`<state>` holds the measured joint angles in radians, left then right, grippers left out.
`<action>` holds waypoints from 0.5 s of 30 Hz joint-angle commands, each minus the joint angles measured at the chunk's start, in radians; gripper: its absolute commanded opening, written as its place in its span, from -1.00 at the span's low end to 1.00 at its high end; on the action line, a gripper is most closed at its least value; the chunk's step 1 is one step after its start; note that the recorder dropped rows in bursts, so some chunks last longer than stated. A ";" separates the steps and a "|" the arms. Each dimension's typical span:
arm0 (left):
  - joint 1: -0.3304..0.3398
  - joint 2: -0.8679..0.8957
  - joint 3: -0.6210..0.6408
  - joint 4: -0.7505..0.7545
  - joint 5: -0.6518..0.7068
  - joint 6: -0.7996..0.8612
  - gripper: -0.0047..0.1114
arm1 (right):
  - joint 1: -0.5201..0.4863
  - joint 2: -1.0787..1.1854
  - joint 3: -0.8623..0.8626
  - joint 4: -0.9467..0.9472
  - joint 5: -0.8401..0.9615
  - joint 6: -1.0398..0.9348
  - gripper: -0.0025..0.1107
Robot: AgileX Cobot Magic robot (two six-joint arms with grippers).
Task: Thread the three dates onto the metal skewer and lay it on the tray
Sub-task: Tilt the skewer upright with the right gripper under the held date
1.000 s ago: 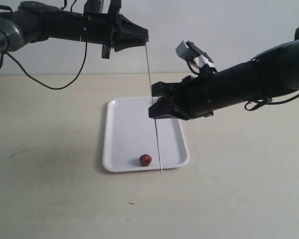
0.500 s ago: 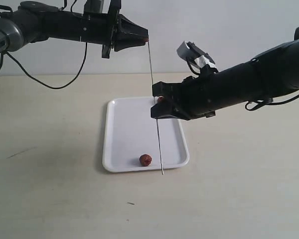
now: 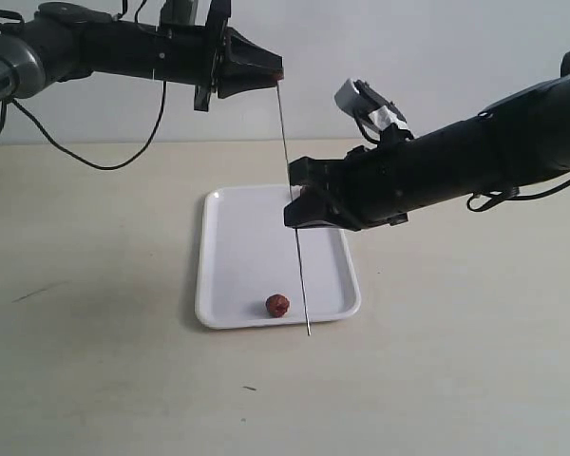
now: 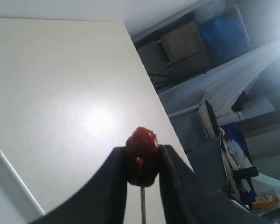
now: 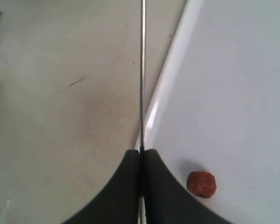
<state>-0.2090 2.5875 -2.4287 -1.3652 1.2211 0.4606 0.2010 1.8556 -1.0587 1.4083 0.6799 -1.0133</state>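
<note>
From the exterior view, my left gripper (image 3: 276,74) is raised above the far end of the flat white rectangular tray (image 3: 237,237) and pinches a small reddish-brown wrinkled date (image 3: 280,74) at the top end of the thin grey metal skewer (image 3: 300,275). The rod stands nearly upright, leaning a little to the right as it drops. My right gripper (image 3: 293,207) is clamped on it about halfway down, over the tray's far right part. The rod's lower tip ends just past the near rim; I cannot tell whether it touches the pale tabletop (image 3: 95,285). A second reddish-brown date (image 3: 277,305) lies on the tray near its near edge, just left of the rod. A third date lies behind my right gripper, largely hidden from view.

In the left wrist view, my fingers (image 4: 115,184) press the first date (image 4: 142,156) from both sides, and the skewer (image 4: 143,207) runs out of its underside, so I judge it is already pierced.

In the right wrist view, my jaws are closed flat on the skewer (image 5: 142,70), with the loose date (image 5: 201,184) resting on the tray (image 5: 233,84) just beside them.

I judge the step in hand is threading this date onto the rod. The next move calls for pushing it straight along the rod while my right grip stays firm, so the thin metal does not bow.
</note>
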 commanded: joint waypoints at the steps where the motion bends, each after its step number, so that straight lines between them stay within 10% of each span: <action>1: -0.002 -0.009 -0.001 0.001 0.000 0.008 -0.49 | -0.004 0.000 -0.007 0.011 -0.022 -0.015 -0.96; 15: -0.033 -0.009 -0.001 0.001 0.000 0.027 -0.50 | -0.004 0.004 -0.037 -0.021 0.004 -0.017 -0.96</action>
<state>-0.2194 2.5875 -2.4287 -1.3616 1.2174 0.4706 0.2010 1.8556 -1.0687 1.4013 0.6619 -1.0215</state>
